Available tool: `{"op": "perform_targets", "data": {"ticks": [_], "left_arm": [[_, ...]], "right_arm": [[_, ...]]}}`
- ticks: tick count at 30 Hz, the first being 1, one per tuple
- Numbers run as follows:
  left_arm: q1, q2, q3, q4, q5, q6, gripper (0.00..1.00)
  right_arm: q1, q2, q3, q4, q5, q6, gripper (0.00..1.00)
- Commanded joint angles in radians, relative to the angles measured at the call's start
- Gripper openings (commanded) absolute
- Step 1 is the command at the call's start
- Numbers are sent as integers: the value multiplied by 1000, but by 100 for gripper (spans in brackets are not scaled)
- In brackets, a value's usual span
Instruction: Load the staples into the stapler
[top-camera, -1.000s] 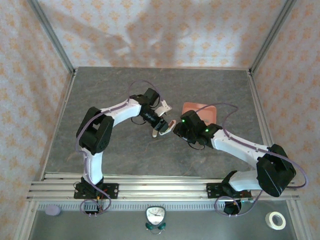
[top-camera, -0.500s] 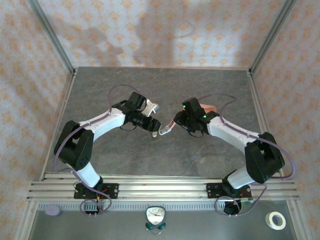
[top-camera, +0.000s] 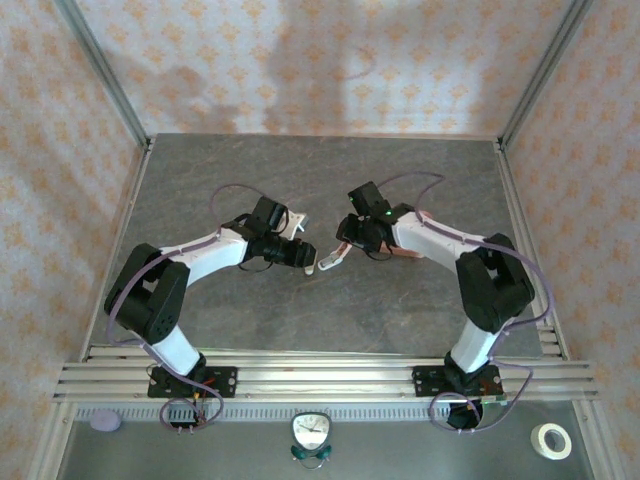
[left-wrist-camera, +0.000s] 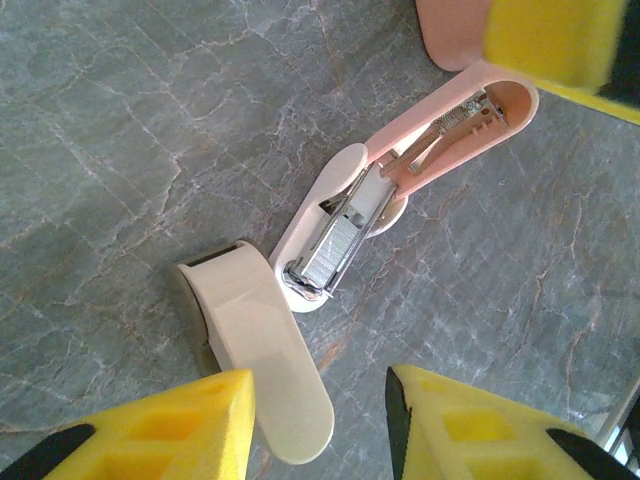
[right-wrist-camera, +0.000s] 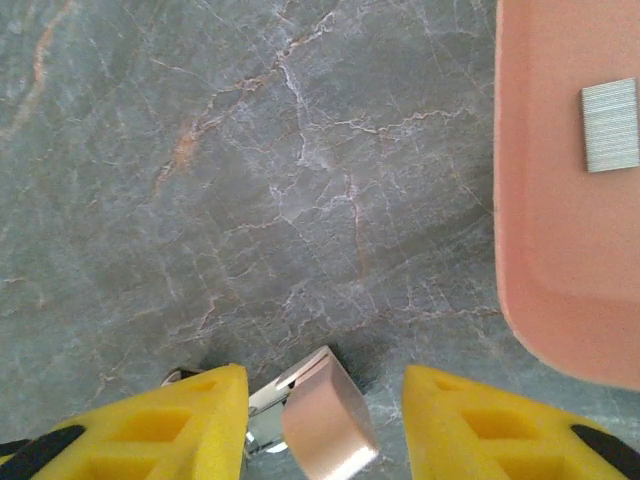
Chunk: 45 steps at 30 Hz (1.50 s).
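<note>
table (top-camera: 430, 300): grey veined stone; both arms reach over its middle.
left arm (top-camera: 200, 258): lies lower and flatter than a second ago, when its elbow stood up near the base.
right arm (top-camera: 440, 240): now folded, elbow pulled in toward the middle; half a second ago it stretched further right.
tray (right-wrist-camera: 560, 260): salmon-pink, flat on the table right of the right gripper; from above the right arm covers more of it than a second ago.
left gripper (left-wrist-camera: 318, 380): fingers spread, the stapler's cream arm lying in the gap beside one finger, not pinched.
right gripper (right-wrist-camera: 325, 385): fingers spread, straddling the tip of the stapler's pink lid; a gap shows on one side.
stapler (left-wrist-camera: 345, 215): on the table between the two grippers, swung open, about where it lay half a second ago.
staples (right-wrist-camera: 610, 125): one ribbed grey strip flat on the tray; another ribbed block sits at the front of the stapler's open channel.
</note>
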Motion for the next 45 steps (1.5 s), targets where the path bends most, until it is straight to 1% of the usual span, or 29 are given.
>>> {"op": "perform_targets", "data": {"ticks": [1, 5, 12, 17, 25, 30, 33, 38, 42, 45], "left_arm": [[3, 30, 15, 3, -33, 1, 39], [3, 50, 18, -8, -45, 17, 37], [1, 78, 15, -8, -54, 19, 35], [2, 86, 17, -11, -57, 20, 35], [2, 86, 15, -16, -68, 25, 34], [3, 88, 12, -12, -68, 22, 34], [3, 87, 10, -13, -70, 25, 34], [2, 81, 5, -19, -75, 24, 34], [2, 67, 0, -24, -82, 23, 35], [3, 52, -1, -33, -92, 23, 35]], "right_arm": [[-3, 31, 25, -27, -6, -32, 44], [-4, 50, 39, -10, -47, -39, 42], [2, 25, 34, -9, -102, -57, 42], [26, 38, 59, -57, -97, -87, 42], [69, 53, 122, -140, -44, -124, 42], [79, 99, 134, -142, -55, -126, 42], [90, 126, 145, -139, -71, -125, 39], [117, 178, 180, -186, -59, -136, 38], [122, 202, 188, -198, -72, -134, 38], [132, 211, 209, -235, -61, -145, 42]]}}
